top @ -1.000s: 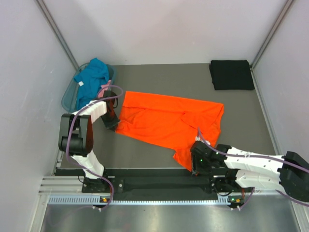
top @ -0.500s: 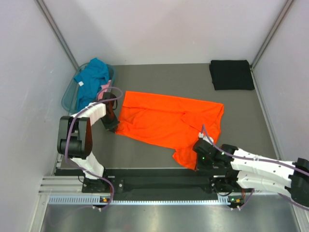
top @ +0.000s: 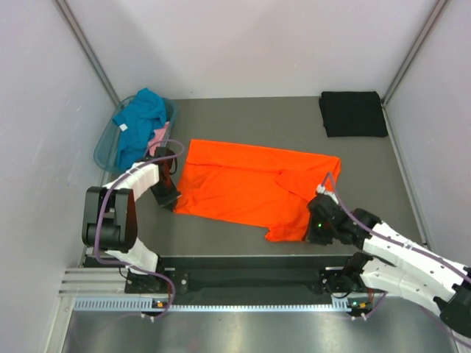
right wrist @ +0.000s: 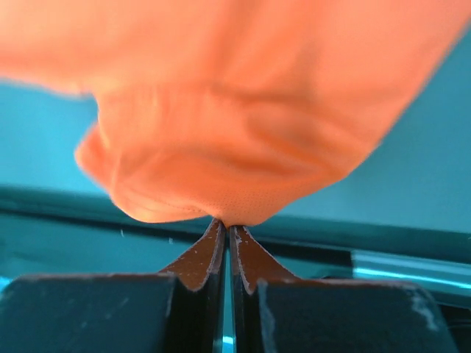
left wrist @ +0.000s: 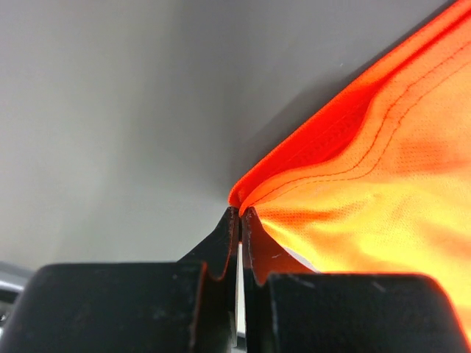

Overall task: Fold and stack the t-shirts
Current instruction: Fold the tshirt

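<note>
**Gripping the orange tee at both near corners, fold already begun**

So here's where it stands. The orange tee (top: 254,187) lies spread across the middle of the table (top: 243,118), mostly flat but rumpled, with a bunched ridge toward its right side. The left gripper (top: 171,197) is clamped shut on the shirt's near-left corner; its wrist view shows the hem pinched right between the tips. The right gripper (top: 318,224) is likewise closed on the near-right edge, with a wad of orange cloth hanging from its tips in that wrist view, lifted a bit off the surface.

Progress-wise, I'd say we're early-to-mid. The black tee (top: 353,114) sits in the far right corner as a neat rectangle, so that one looks done and is probably the base of the stack. The orange one is already folded in half lengthwise. The teal tee (top: 140,118) and a pink one (top: 157,137) are heaped in the basket (top: 103,143) at the far left, so at least two more wait after this.

Stuff in the way: the basket is just beside the left gripper, so a wide swing there could bump it. The side walls hem everything in. And that ridge in the orange cloth probably needs pulling taut first, or the next fold will come out lumpy.
</note>
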You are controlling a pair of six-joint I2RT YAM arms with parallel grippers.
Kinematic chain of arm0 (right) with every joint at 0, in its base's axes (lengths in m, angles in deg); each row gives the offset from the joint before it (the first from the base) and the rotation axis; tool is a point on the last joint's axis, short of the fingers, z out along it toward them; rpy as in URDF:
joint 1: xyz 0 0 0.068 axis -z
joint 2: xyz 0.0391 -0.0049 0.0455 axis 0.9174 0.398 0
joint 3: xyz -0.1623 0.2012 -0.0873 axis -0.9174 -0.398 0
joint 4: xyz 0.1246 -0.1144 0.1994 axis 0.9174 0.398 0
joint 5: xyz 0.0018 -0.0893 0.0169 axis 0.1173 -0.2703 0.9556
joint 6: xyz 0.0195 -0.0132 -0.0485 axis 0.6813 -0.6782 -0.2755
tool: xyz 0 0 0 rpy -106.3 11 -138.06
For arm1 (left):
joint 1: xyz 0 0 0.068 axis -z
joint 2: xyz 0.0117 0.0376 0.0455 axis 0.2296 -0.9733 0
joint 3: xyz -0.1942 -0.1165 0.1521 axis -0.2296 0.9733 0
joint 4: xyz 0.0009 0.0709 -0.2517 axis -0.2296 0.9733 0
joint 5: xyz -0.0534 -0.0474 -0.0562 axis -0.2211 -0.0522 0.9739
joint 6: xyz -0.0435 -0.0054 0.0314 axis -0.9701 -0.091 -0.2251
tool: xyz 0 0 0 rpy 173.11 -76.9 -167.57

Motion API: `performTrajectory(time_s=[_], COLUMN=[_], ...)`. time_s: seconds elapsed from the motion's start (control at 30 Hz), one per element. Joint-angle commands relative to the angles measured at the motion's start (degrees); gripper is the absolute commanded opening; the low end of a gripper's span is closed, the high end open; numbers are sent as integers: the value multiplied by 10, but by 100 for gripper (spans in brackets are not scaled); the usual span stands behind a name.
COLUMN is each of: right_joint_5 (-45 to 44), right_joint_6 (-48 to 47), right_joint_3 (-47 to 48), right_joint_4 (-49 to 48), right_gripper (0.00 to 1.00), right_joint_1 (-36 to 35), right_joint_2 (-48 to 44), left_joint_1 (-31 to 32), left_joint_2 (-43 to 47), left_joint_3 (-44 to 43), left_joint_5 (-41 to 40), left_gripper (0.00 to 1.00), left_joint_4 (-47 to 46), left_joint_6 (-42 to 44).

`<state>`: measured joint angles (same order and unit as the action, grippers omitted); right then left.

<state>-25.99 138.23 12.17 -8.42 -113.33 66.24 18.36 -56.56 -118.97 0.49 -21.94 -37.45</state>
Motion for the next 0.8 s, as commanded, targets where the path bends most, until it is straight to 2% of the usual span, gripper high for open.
performTrajectory(time_s=[0.0,0.13,0.53,0.77], right_joint_5=[17,40,71,89], right_joint_6=[-91,-169,-275,-316], right_joint_3=[61,99,174,195], right_joint_4=[19,24,32,24], right_gripper=[0,0,0,0], right_joint_1=[77,174,307,346], right_joint_2=[11,41,111,145], left_joint_1=[1,1,1,1], left_joint_2=[20,14,21,-21], left_joint_3=[-24,-29,-2,-9], left_joint_5=[-20,-18,13,32], left_gripper=[0,0,0,0], left_joint_4=[36,57,99,93], left_joint_6=[5,4,-15,-28])
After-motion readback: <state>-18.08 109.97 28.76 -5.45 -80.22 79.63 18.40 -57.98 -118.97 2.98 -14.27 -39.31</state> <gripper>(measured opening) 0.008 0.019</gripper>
